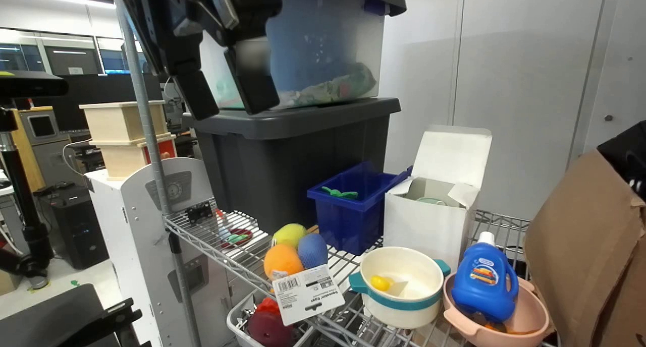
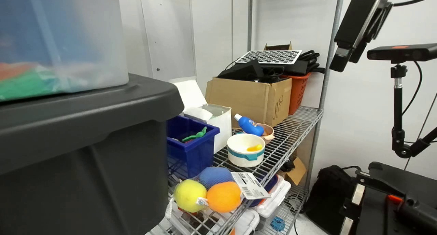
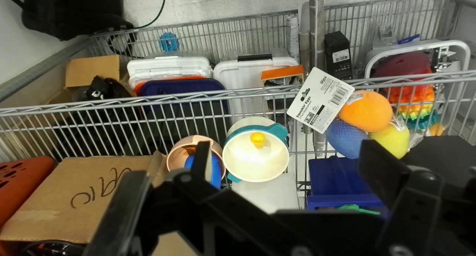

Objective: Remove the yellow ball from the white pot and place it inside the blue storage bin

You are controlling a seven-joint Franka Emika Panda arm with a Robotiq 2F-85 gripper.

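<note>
The yellow ball (image 1: 381, 283) (image 2: 255, 148) (image 3: 257, 138) lies inside the white pot (image 1: 401, 314) (image 2: 245, 161) (image 3: 256, 168), against its inner wall. A teal band and handles ring this pot on the wire shelf. Behind it and to one side is the blue storage bin (image 1: 348, 226) (image 2: 200, 156) (image 3: 331, 178), with a green item showing at its top. High above the shelf, well apart from pot and bin, my gripper (image 1: 232, 102) (image 2: 346, 60) (image 3: 290, 155) is open, its fingers wide apart and nothing between them. In the wrist view a finger partly covers the bin's far side.
Beside the pot sits a pink bowl (image 1: 497, 332) holding a blue bottle (image 1: 484, 281). An open white box (image 1: 426, 228) adjoins the bin. Netted balls with a card (image 1: 308, 294) lie near the shelf's front edge. A tall dark grey tote (image 1: 292, 160) and cardboard box (image 1: 580, 256) flank these.
</note>
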